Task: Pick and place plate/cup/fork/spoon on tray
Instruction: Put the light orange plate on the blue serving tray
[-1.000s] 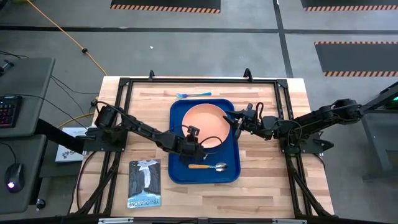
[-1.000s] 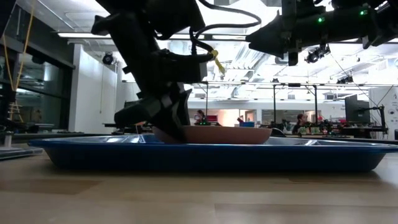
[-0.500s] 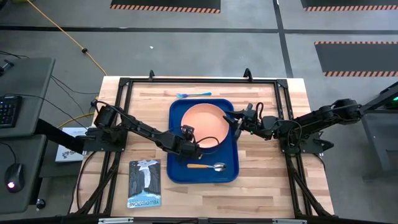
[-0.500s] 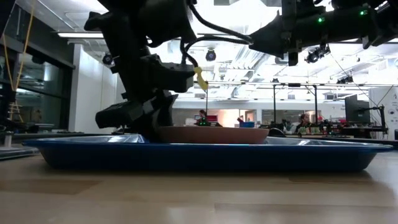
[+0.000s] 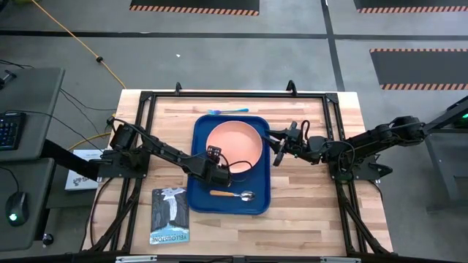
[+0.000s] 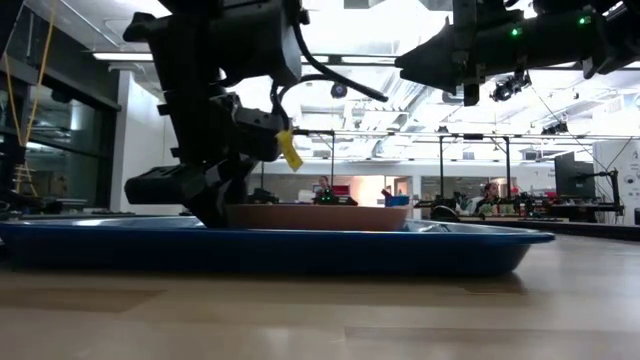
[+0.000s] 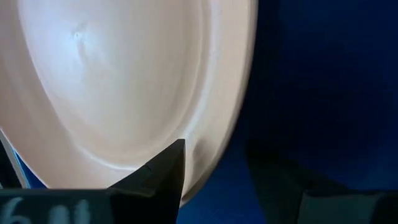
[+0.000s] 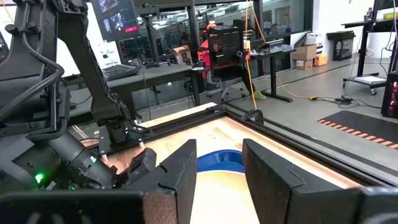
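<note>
The tray (image 5: 201,197) lies on the wooden surface (image 5: 307,212) near its middle, long side running front to back, with the plate and the spoon on it. The plate (image 5: 234,142) sits flat in the tray's far half, filling most of its width. The left hand (image 5: 221,172) is low over the tray at the plate's near edge; in the left wrist view its two fingers (image 7: 158,171) straddle the plate's rim, one over the plate's inside and one outside over the tray floor, parted around that rim. The right hand (image 5: 276,155) hangs above the surface just beside the tray's right rim, fingers (image 8: 180,165) parted with nothing between them. The spoon (image 5: 232,194) lies crosswise in the tray's near half, bowl to the right. The fork (image 5: 227,111) rests on the surface just beyond the tray's far rim.
</note>
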Tool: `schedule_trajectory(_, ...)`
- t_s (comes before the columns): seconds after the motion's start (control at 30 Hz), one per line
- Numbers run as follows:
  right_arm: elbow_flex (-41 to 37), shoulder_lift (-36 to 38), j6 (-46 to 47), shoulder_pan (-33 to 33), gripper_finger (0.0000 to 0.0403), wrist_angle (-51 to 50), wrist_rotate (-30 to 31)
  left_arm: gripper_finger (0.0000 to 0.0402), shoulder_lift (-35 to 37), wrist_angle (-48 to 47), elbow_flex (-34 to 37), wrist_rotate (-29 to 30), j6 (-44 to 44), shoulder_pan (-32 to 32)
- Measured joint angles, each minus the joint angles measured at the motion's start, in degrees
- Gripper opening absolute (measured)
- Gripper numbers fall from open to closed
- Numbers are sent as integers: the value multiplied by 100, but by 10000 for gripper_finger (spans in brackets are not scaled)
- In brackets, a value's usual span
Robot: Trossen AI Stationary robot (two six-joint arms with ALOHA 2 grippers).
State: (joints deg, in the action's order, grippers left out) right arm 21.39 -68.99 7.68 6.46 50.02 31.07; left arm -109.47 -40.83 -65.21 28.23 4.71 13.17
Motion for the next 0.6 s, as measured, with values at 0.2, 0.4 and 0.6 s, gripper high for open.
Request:
schedule_trajectory(0.2,0,0,0,2,122,0,0,162,69,-96,15,183,-2,-2)
schedule_trajectory(0.4,0,0,2,1,122,-25,0,161,217,-615,22,214,-169,-4)
schedule_trajectory(0.6,0,0,135,1,122,-94,0,161,262,-871,17,192,-508,-9)
